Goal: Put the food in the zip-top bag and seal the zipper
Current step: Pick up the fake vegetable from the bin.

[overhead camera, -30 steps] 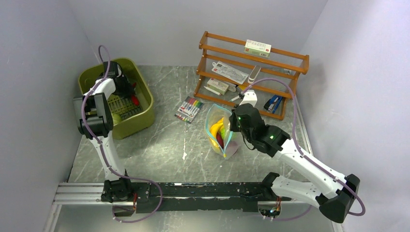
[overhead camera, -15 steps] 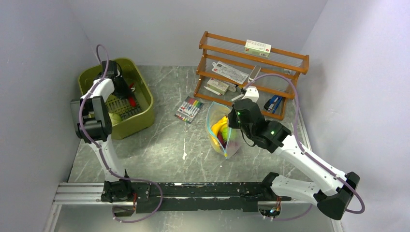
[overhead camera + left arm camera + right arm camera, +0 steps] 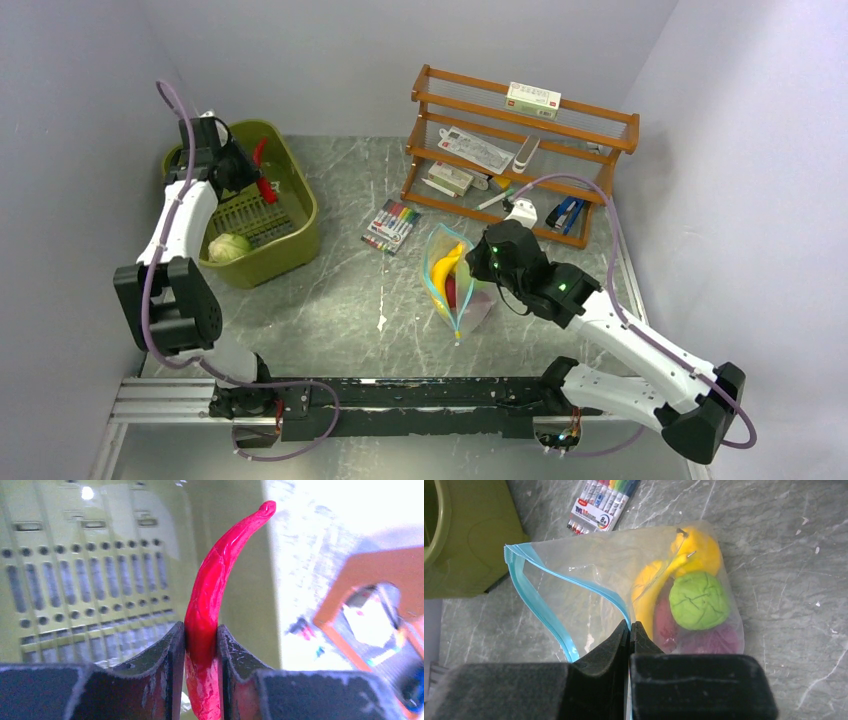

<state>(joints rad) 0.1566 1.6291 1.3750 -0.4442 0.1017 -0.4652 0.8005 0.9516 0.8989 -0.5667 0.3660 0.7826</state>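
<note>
Top external view: the clear soft-plastic zip-top bag [image 3: 455, 290] stands on the table, mouth open. It holds a yellow toy banana [image 3: 447, 264], a green round piece [image 3: 698, 600] and purple-red pieces [image 3: 711, 640]. The thin teal-blue zipper strip [image 3: 536, 592] is unsealed. Outstanding: the red plastic chili [image 3: 207, 595], and a pale green round piece [image 3: 229, 247] lying in the olive-green plastic tub [image 3: 303, 215]. The left gripper [image 3: 200, 632] clamps the chili, its arm stretched above the tub. The right gripper [image 3: 629, 628], jaws closed, pinches the bag's rim, forearm reaching forward.
</note>
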